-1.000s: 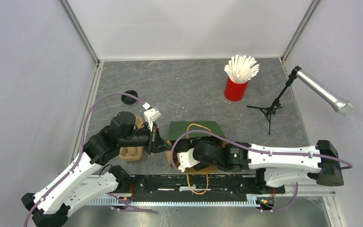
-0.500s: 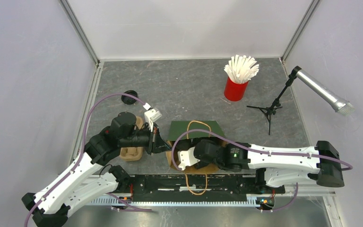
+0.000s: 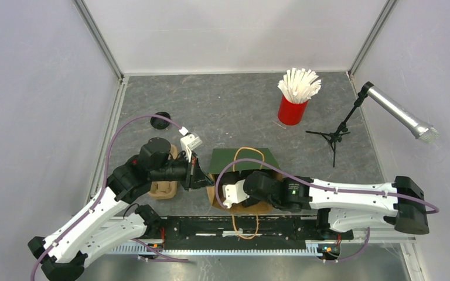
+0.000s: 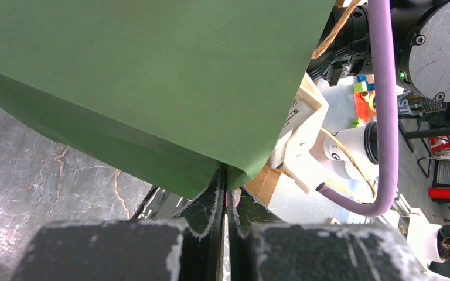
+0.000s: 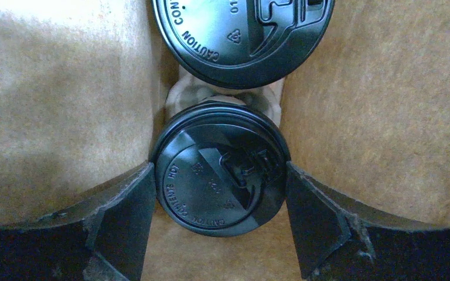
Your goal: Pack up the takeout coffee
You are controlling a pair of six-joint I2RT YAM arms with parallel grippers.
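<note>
The green bag point(image 3: 243, 158) stands at the near middle of the table, its brown inside showing. My left gripper point(image 3: 201, 176) is shut on the bag's left edge; in the left wrist view the fingers point(image 4: 227, 188) pinch the green bag point(image 4: 152, 76) paper. My right gripper point(image 3: 235, 194) reaches down into the bag. In the right wrist view the takeout coffee shows as two black lids: one lid point(image 5: 220, 168) sits between my right gripper point(image 5: 220, 202) fingers, which touch both its sides, and the other lid point(image 5: 243, 35) lies just beyond. A pale moulded piece point(image 5: 190, 93) shows between them.
A brown pulp cup carrier point(image 3: 163, 188) sits left of the bag under my left arm. A small black round object point(image 3: 160, 120) lies at the left. A red cup of white straws point(image 3: 293, 109) stands at the back right, with a microphone stand point(image 3: 334, 137) beside it.
My right arm has shifted slightly farther into the bag. The left gripper has stayed in place while keeping its pinch.
</note>
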